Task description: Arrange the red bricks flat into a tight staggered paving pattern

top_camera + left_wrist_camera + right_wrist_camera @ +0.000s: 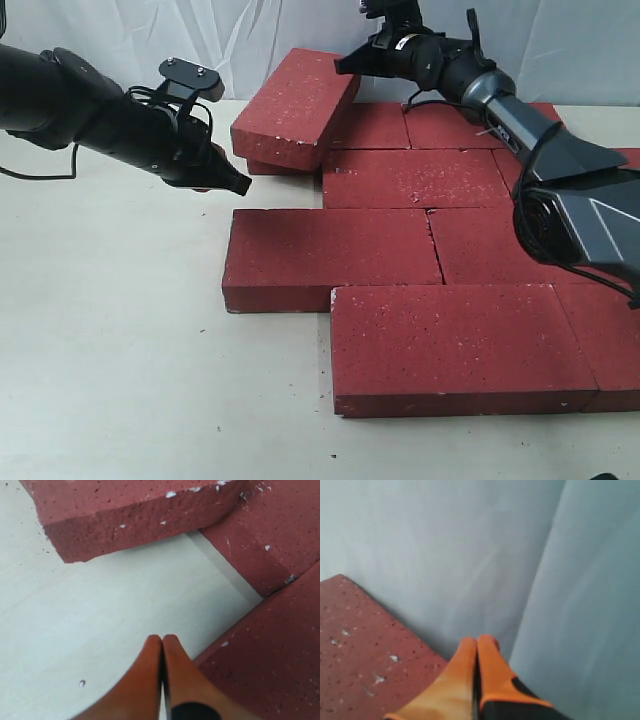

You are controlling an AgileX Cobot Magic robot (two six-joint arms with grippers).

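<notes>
Editor: Pale bench [120, 340], creased light backdrop [250, 40]. Where do the red bricks sit?

Photographer: The red bricks [400, 180] fill the centre and right of the exterior frame, lying flat in staggered rows with edges touching or nearly so. 1 tilted brick [295, 105] stands out at upper centre. Its lower side rests on a flat brick [268, 166], and its upper side lifts toward the backdrop.

Editor: And the 2 arms?

Photographer: The left tool [238, 186] [162, 645] hovers over bare bench at left centre, just beside the tilted brick's lower corner, pressed together on nothing. The right tool [345, 66] [477, 647] reaches in from the upper right to the tilted brick's raised edge, also pressed together and holding nothing. I cannot tell whether it touches the brick.
</notes>
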